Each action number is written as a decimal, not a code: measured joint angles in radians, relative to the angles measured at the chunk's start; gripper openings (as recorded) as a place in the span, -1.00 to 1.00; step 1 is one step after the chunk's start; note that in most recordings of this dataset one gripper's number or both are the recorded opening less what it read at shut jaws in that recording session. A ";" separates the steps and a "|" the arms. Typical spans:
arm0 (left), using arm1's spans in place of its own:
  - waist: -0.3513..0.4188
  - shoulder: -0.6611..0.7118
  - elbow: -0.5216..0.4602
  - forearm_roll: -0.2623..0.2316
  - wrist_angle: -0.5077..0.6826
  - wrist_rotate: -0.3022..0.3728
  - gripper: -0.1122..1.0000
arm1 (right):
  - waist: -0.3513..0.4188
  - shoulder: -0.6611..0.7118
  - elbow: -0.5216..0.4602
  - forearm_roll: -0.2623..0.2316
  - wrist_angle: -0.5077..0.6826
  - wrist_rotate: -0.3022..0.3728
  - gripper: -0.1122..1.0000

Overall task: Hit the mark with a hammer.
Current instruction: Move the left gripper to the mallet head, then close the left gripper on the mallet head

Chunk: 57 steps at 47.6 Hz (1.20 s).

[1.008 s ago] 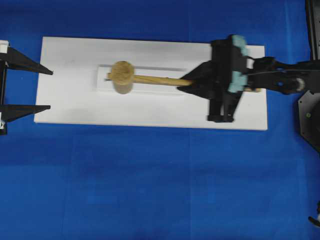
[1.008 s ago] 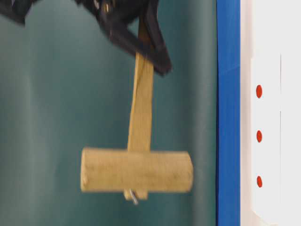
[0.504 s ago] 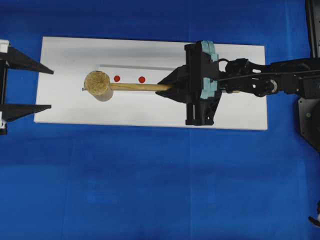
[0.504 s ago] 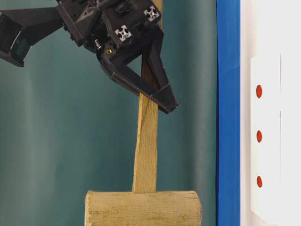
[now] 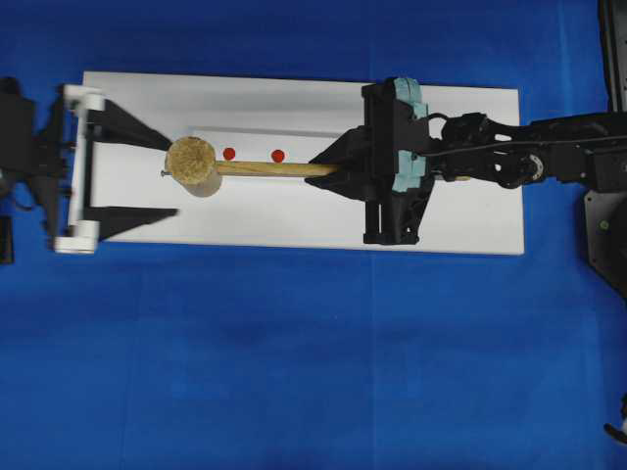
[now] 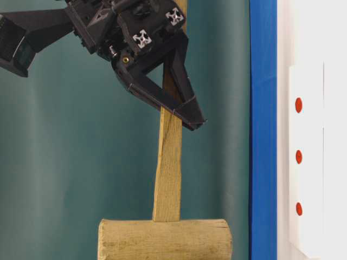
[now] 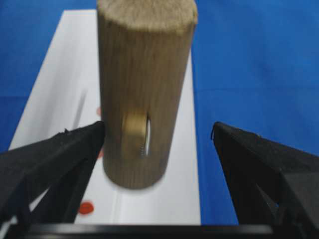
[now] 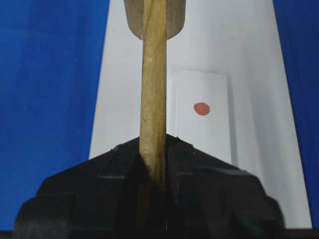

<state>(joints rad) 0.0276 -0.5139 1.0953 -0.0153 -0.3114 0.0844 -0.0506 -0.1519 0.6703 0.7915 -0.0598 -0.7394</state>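
Your right gripper clamps the hammer by its handle, head raised above the white board beside two red marks; your left gripper gapes wide, flanking the head

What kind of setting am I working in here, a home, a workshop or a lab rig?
Most likely a lab test bench: a plain blue tabletop, a white board with red dot marks, and a teal backdrop curtain. Only the hammer is out, no household clutter.
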 measured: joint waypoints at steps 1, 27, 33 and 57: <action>0.002 0.017 -0.011 0.000 -0.003 -0.002 0.89 | 0.002 0.002 0.000 0.000 0.000 -0.002 -0.77; 0.006 0.195 -0.143 0.000 -0.009 -0.002 0.87 | 0.002 0.000 0.000 0.002 0.000 -0.002 -0.77; 0.017 0.195 -0.144 0.000 -0.009 -0.002 0.55 | 0.002 0.002 0.000 0.000 0.002 0.000 -0.77; 0.017 0.195 -0.146 0.000 0.005 0.000 -0.01 | 0.002 0.002 0.000 0.002 0.003 0.003 -0.77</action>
<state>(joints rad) 0.0445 -0.3191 0.9495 -0.0153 -0.3068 0.0844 -0.0491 -0.1503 0.6703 0.7931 -0.0568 -0.7363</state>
